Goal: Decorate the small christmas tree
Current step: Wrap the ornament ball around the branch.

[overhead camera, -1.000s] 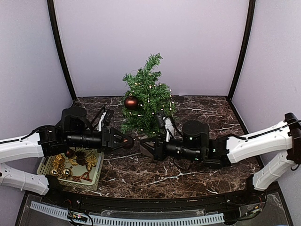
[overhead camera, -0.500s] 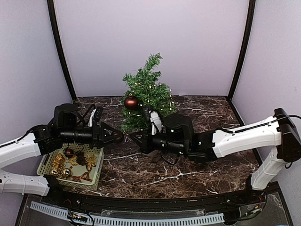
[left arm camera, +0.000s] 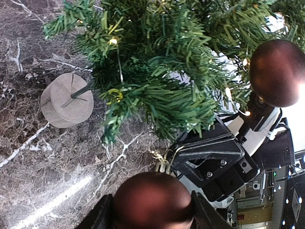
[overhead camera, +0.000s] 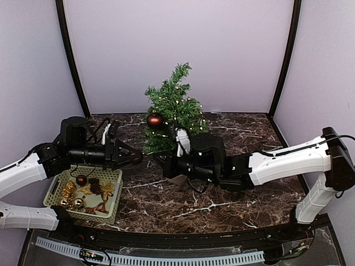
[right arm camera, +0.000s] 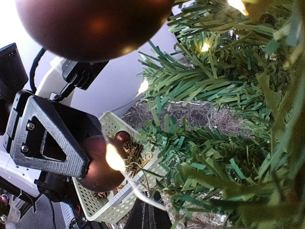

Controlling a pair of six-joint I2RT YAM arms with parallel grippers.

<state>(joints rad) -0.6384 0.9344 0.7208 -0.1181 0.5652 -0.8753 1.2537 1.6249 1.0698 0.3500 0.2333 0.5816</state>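
**Step in hand: hang a bauble on the tree.**

1. Hold the bauble (left arm camera: 152, 200) in the left end effector (overhead camera: 132, 157), jaws about half open with 1 finger on each side. Do not squeeze harder, because the smooth ball could pop out.
2. Keep the gold cap (left arm camera: 163, 164) pointing forward at the right end effector (overhead camera: 160, 159). It is fully shut just ahead of the bauble. Whether it pinches the hanging loop cannot be told.
3. Carry the loop over a low branch tip, clear of the light wire (right arm camera: 138, 195).

**Location:** the tree (overhead camera: 173, 111) stands on the table (overhead camera: 233, 205) just beyond both end effectors. Its base (left arm camera: 66, 100) is ahead of the left one, off to 1 side.

**Pose:** both arms reach low and level. Their tips nearly meet beneath the lowest branches, below the hung bauble (overhead camera: 155, 120).
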